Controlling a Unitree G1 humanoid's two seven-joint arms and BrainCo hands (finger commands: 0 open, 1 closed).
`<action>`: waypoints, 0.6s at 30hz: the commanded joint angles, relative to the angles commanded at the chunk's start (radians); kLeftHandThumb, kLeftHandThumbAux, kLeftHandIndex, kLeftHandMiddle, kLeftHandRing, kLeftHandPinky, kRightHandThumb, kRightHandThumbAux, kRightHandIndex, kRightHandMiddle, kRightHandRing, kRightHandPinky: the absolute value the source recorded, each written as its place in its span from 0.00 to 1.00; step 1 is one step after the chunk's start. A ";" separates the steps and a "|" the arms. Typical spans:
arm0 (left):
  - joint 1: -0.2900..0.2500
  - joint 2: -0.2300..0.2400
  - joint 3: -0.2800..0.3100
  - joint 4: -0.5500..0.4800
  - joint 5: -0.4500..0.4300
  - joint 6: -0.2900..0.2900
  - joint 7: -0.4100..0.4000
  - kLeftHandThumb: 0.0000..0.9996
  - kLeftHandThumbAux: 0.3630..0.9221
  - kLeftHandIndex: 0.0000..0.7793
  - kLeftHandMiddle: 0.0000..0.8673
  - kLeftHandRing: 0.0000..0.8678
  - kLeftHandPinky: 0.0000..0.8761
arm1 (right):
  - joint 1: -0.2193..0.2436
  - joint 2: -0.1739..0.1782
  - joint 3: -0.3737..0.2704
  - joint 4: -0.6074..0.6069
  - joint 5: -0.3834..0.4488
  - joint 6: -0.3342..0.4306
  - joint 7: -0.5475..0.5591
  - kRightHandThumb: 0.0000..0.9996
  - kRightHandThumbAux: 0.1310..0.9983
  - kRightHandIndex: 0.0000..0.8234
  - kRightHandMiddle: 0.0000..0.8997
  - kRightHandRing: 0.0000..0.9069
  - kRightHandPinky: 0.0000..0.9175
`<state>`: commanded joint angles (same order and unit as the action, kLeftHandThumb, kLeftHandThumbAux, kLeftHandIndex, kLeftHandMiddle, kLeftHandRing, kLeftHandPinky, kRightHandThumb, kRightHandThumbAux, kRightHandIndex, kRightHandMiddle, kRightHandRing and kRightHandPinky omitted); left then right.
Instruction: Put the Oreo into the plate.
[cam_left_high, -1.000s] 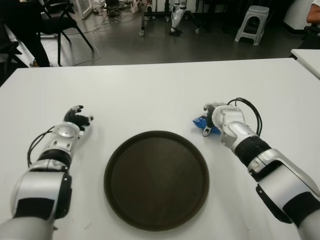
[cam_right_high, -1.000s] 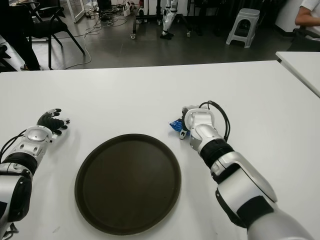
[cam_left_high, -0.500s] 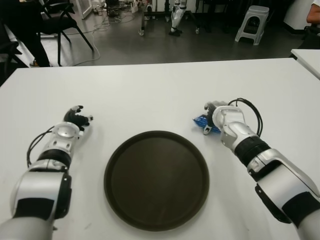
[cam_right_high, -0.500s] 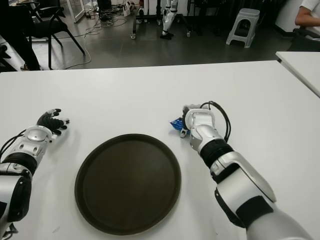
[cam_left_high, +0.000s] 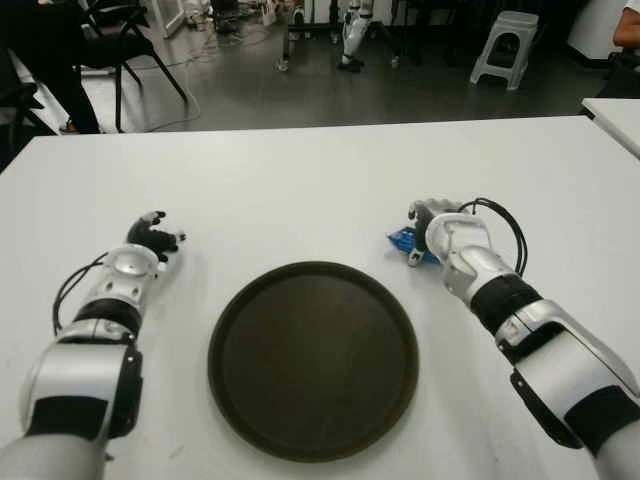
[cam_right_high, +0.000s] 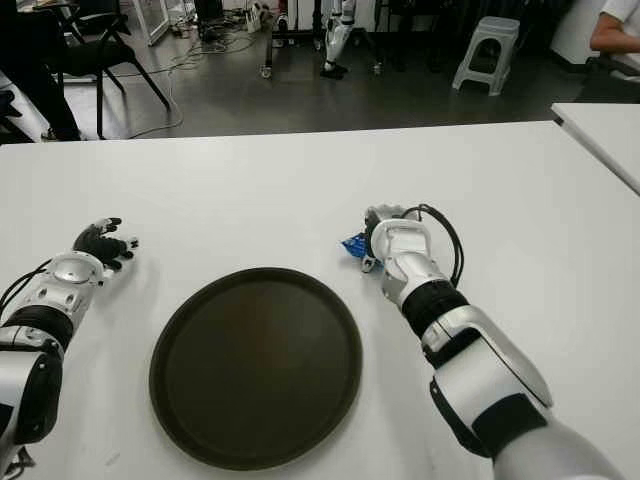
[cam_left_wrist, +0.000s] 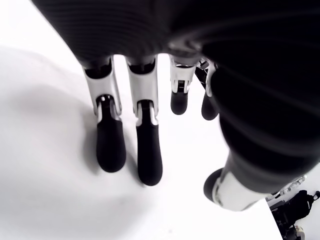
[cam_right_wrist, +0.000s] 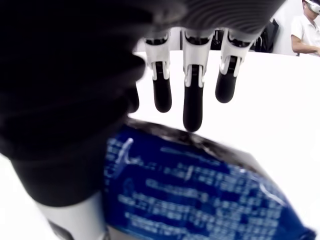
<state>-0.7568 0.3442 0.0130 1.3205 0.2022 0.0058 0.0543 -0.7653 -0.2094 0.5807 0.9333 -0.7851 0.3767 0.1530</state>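
Two hands on the white table (cam_left_high: 320, 180), one at work. Going left to right:

Left hand (cam_left_high: 150, 240): idle, showing to the left of the plate, well apart from it. In its wrist view the fingers (cam_left_wrist: 111, 145) hang extended and slightly spread, holding nothing.

Plate (cam_left_high: 312, 358): dark, round, shallow-rimmed, centred before the robot, nothing in it. Bare table all round it.

Oreo (cam_left_high: 403, 240): small blue packet lying on the table just beyond the plate's far right rim, between that rim and the right hand. Not yet in the plate.

Right hand (cam_left_high: 428, 228): down over the packet, covering its right part; only the packet's left end shows past the hand in the eye views. In the right wrist view the packet (cam_right_wrist: 200, 190) lies directly under the palm, fingers (cam_right_wrist: 192, 102) extended beyond its far edge, slightly apart, not curled round it. No pinch visible; whether the thumb touches the packet cannot be told.

Judgement: right hand is plainly the nearer. Packet's long axis appears to run across the palm, so closing the fingers back over the far edge should capture it. Carry is short, toward the robot's left and nearer, over a low rim. Room is open; table edges are well away.
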 joint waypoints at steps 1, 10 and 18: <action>0.001 -0.001 0.004 -0.001 -0.004 -0.004 -0.001 0.19 0.73 0.14 0.10 0.15 0.21 | 0.002 0.001 -0.004 0.000 0.002 0.000 -0.012 0.04 0.93 0.32 0.30 0.31 0.35; 0.001 -0.002 0.000 0.000 0.001 -0.005 0.014 0.21 0.72 0.13 0.12 0.17 0.21 | 0.004 0.003 -0.016 0.009 0.027 -0.015 -0.053 0.06 0.92 0.36 0.31 0.31 0.33; 0.001 -0.001 -0.004 -0.002 0.003 -0.004 0.007 0.19 0.71 0.11 0.12 0.16 0.18 | -0.003 0.007 -0.016 0.033 0.035 -0.030 -0.073 0.04 0.91 0.37 0.30 0.29 0.29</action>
<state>-0.7562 0.3434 0.0093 1.3188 0.2049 0.0017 0.0609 -0.7680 -0.2026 0.5646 0.9663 -0.7504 0.3464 0.0795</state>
